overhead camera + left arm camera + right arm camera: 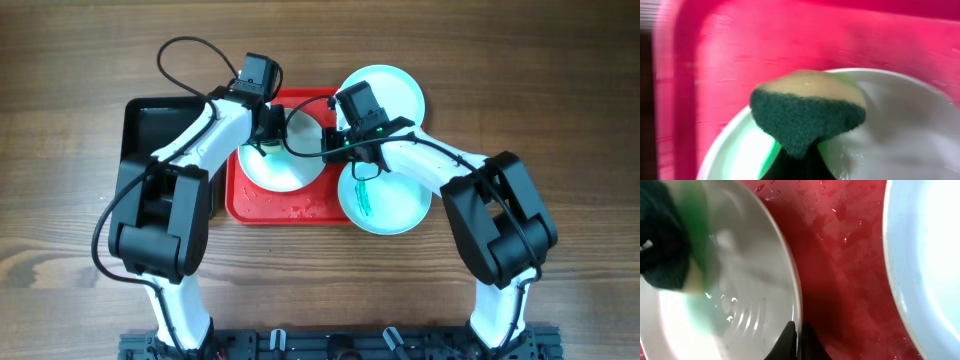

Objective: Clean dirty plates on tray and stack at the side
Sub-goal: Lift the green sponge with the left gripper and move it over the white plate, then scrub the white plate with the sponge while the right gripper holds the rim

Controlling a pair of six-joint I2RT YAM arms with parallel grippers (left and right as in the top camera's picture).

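Observation:
The white plate lies on the wet red tray. My left gripper is shut on a green-and-yellow sponge and presses it on the plate's far-left part. My right gripper is shut on the white plate's rim at its right edge; in the overhead view this gripper is there too. The sponge also shows in the right wrist view. One pale aqua plate lies at the back right. Another at the front right bears a teal smear.
A smaller black tray stands left of the red tray, partly under my left arm. Both aqua plates overlap the red tray's right edge. One aqua plate's rim is close to my right gripper. Water drops lie on the red tray.

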